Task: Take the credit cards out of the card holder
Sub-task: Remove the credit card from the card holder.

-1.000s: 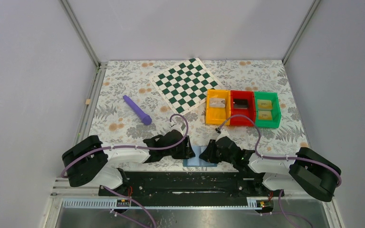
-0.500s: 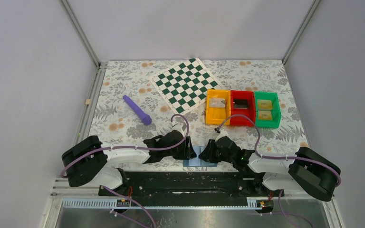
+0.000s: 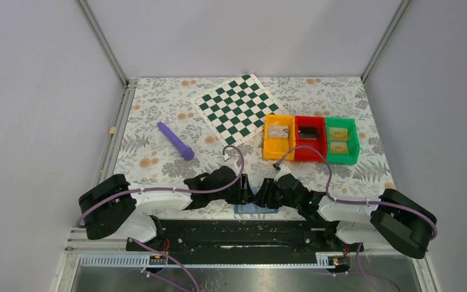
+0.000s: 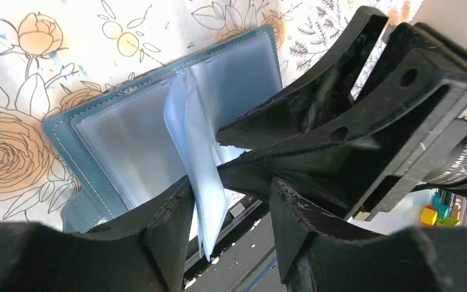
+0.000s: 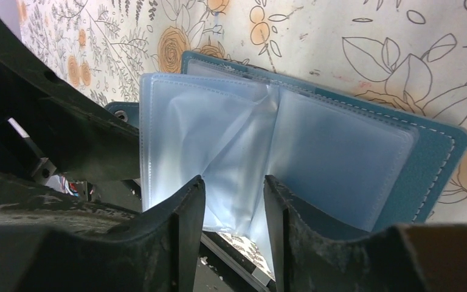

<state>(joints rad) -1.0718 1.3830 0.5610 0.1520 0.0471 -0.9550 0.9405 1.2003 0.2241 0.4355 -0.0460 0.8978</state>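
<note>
1. Card holder (image 3: 254,208): blue, lying open on the flowered table (image 3: 152,121) at the near edge. It sits between my two grippers, which hide most of it from above.
2. Left gripper (image 4: 226,225): jaws part-way apart. One clear sleeve leaf (image 4: 202,182) stands in the gap against one finger and is not pinched.
3. Right gripper (image 5: 232,210): jaws part-way apart over the fanned sleeves, clamping nothing.
4. In the way: my grippers crowd each other. The right one's black fingers cross the holder's far half in the left wrist view.
5. Credit cards (image 3: 339,133): two, yellow-gold, in the green bin (image 3: 342,159), well apart from the holder.
6. Red bin (image 3: 310,156) and orange bin (image 3: 278,153): in a row with the green one. The orange holds a greyish flat piece, and I cannot tell what the dark item in the red is.
7. Chequered board (image 3: 238,108) and purple stick (image 3: 175,140): farther back, clear of my arms.
8. Views: only the top camera shows the bins, board and stick. Only the wrist cameras show the sleeves and the stitched blue rim.
</note>
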